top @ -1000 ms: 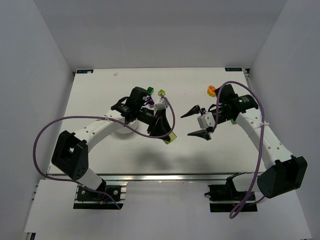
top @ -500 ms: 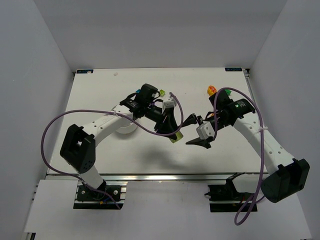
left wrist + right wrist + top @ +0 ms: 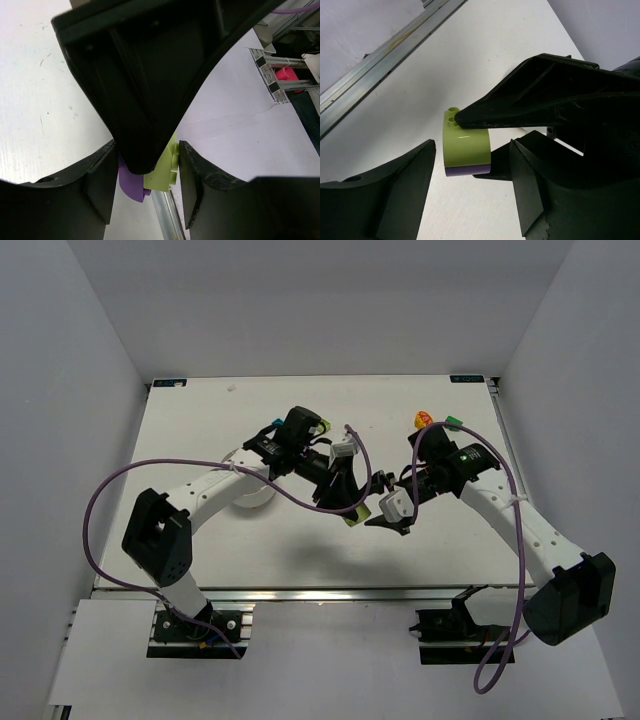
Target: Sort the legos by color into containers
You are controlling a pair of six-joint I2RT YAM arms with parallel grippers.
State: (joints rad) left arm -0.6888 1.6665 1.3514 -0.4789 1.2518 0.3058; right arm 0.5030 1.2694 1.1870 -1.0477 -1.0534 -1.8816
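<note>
Sitting left of centre on the white counter (image 3: 200, 420), the white bowl (image 3: 250, 500) is mostly covered by the left arm, so its compartments cannot be read. An orange lego (image 3: 423, 421) and a green lego (image 3: 453, 423) lie far right, near the counter's edge. Pale walls (image 3: 60, 390) close in left, right and far. At centre, the left end effector (image 3: 147, 190) pinches a lime-and-purple lego (image 3: 466, 147). The right end effector (image 3: 470, 195) is spread on either side of it.

A lime-yellow lego (image 3: 466, 145), rounded on top with two studs at one end, is joined to a thin purple lego (image 3: 467, 171). The left gripper (image 3: 350, 514) pinches the pair. An orange lego (image 3: 423, 421) and a green lego (image 3: 453, 423) lie close together at the far right. The white bowl (image 3: 247, 499) is mostly hidden.
</note>
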